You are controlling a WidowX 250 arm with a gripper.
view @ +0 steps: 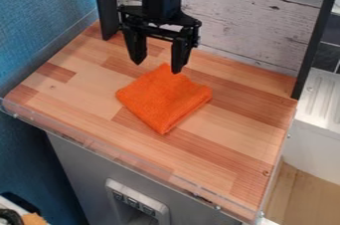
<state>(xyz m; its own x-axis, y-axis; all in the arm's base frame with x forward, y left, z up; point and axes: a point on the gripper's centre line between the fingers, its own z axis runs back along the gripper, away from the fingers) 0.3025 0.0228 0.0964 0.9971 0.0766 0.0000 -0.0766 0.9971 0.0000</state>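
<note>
Near the upper middle of the frame, the end effector (156, 66) hangs with its fingers apart, holding nothing. Around the centre, the orange cloth (164, 98) lies on the wooden table (79, 87); judging by its compact shape, folding looks largely done, with no grasp made.

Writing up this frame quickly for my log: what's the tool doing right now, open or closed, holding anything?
Tool: open, fingers apart and empty, above the far edge of the folded orange cloth.
</note>
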